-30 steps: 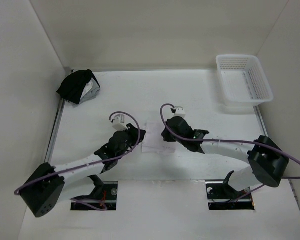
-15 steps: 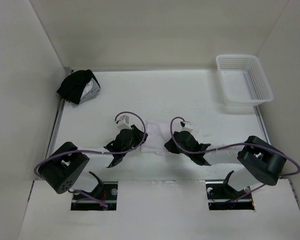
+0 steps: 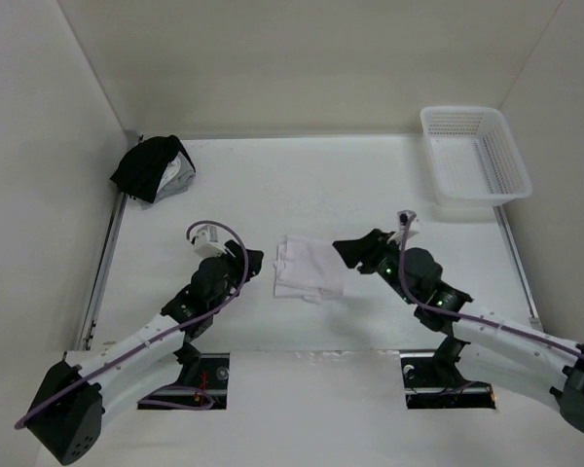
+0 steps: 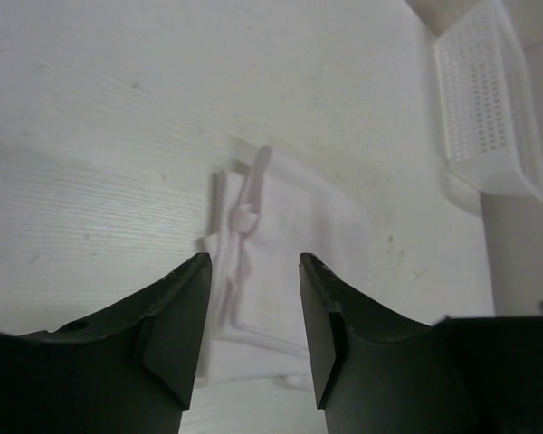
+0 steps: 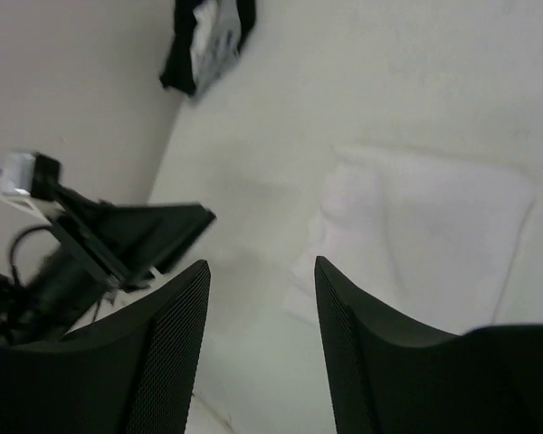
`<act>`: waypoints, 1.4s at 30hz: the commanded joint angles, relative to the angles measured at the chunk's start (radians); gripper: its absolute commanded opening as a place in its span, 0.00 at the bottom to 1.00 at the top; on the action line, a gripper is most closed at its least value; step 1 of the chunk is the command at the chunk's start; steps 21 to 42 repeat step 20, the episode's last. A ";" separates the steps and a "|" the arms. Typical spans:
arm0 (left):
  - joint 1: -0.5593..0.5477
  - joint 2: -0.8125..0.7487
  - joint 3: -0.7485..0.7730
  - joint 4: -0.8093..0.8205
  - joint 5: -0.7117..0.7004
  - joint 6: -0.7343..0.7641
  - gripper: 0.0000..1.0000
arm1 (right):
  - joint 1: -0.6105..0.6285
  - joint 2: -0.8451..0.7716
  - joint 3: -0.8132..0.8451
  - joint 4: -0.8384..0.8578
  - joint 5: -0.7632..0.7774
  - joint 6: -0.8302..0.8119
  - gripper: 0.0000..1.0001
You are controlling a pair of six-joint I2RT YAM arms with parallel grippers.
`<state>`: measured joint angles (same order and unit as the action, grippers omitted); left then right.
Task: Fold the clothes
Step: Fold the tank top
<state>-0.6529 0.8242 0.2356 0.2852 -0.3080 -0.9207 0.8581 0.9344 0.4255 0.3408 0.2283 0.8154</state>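
Between the two grippers, flat on the white surface (image 3: 302,185), lies the white garment (image 3: 309,267), folded into a rough rectangle whose layers do not quite line up. Just to its left sits the left gripper (image 3: 253,263), fingers spread apart and holding nothing. From the left wrist the garment (image 4: 299,244) lies on the surface straight ahead of and below the gap of that gripper (image 4: 253,264). A narrow strap (image 4: 253,190) runs along the side nearest the fingers, and the small tab on it is too small to read. Over the garment's right edge hangs the right gripper (image 3: 345,249), its fingers likewise wide apart and empty. Its wrist view shows the garment (image 5: 434,235) ahead and to the right of the gripper (image 5: 261,266). Well ahead of the right gripper, at the back right corner, stands a white plastic basket (image 3: 475,156). Well ahead of the left gripper, at the back left corner, sits a black-and-grey bundle of cloth (image 3: 154,167).
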 commanded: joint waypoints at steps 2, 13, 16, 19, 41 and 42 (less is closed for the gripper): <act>0.058 -0.063 0.034 -0.246 -0.036 0.071 0.45 | -0.138 -0.120 -0.022 -0.026 0.028 -0.111 0.57; 0.091 -0.097 0.091 -0.412 -0.033 0.097 0.53 | -0.385 -0.187 -0.200 0.070 0.019 -0.061 0.56; 0.091 -0.091 0.091 -0.406 -0.033 0.109 0.50 | -0.396 -0.216 -0.209 0.060 0.026 -0.065 0.56; 0.082 -0.065 0.093 -0.391 -0.036 0.115 0.50 | -0.406 -0.217 -0.214 0.060 0.011 -0.061 0.57; 0.075 -0.057 0.099 -0.388 -0.037 0.118 0.52 | -0.406 -0.212 -0.214 0.060 0.009 -0.061 0.57; 0.075 -0.057 0.099 -0.388 -0.037 0.118 0.52 | -0.406 -0.212 -0.214 0.060 0.009 -0.061 0.57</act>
